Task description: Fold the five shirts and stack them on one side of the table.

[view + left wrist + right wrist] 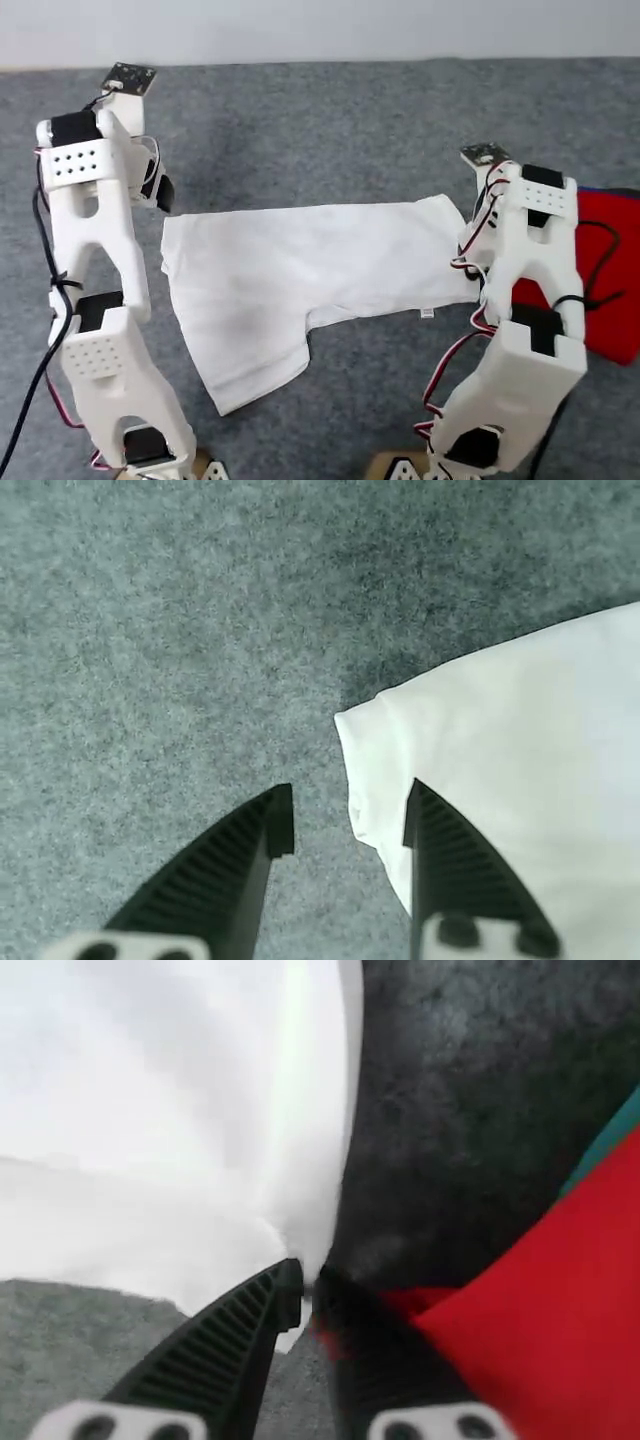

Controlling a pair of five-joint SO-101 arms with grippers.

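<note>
A white shirt [300, 270] lies spread out on the grey table, with one sleeve hanging toward the front edge. My left gripper [348, 816] is open just above the shirt's far-left corner [370, 740]; the cloth's edge lies between the two fingers. In the high view the left gripper [162, 195] sits at that same corner. My right gripper [308, 1295] is shut on the white shirt's [150, 1130] right edge, at the hem [455, 215]. A red shirt [610, 290] lies flat to the right, partly under the right arm.
The table is covered in grey carpet [330, 130], bare along the back and between the arm bases. A blue strip [600, 190] shows at the red shirt's [540, 1300] far edge. Loose cables [470, 250] hang from the right arm.
</note>
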